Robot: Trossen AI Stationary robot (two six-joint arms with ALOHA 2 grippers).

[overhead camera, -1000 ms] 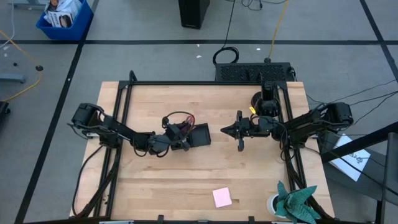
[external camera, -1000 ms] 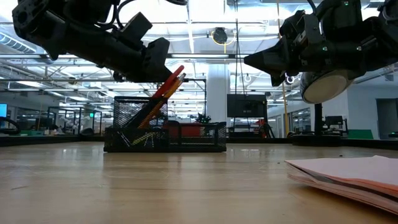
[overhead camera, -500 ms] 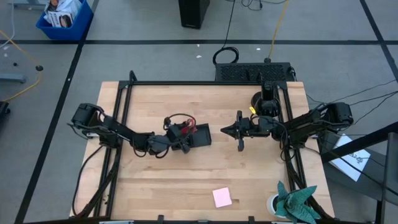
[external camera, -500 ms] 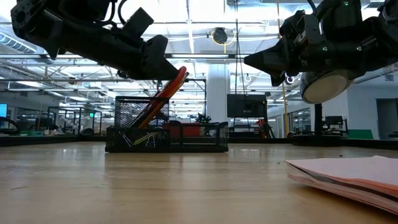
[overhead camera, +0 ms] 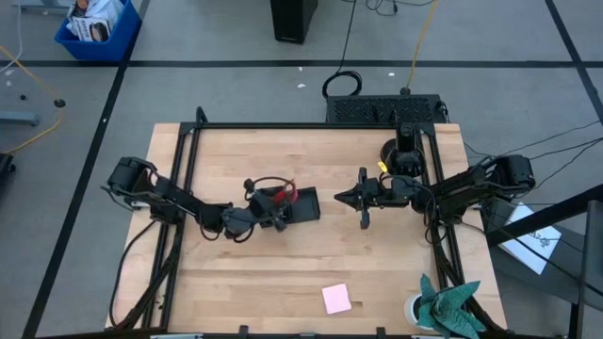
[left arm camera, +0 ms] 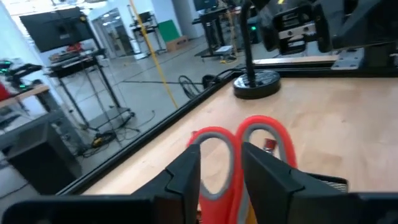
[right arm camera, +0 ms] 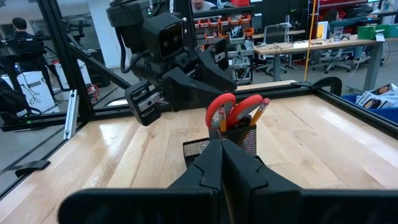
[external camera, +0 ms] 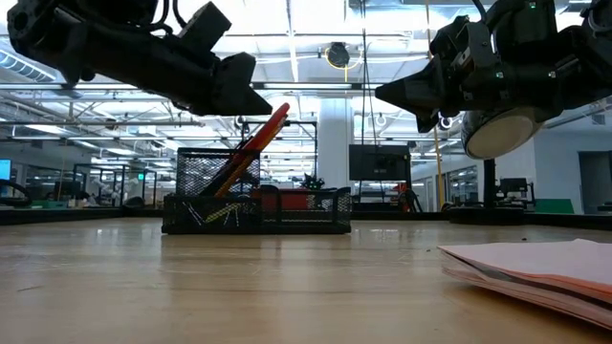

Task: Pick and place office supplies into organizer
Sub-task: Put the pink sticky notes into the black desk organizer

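Both my arms are dark, nearly black, built of blocky jointed segments that taper from chunky shoulder housings at the outer edges of the overhead frame toward slimmer wrists near its middle. The left claw (overhead camera: pixel 273 209) has a thin black cable looping over its wrist, and its two fingers (left arm camera: pixel 186 177) are matte black wedges with angular, faceted faces. The right claw (overhead camera: pixel 341 198) ends in a narrow pointed tip, with the pale round underside of a lamp's head behind the arm in the low view.
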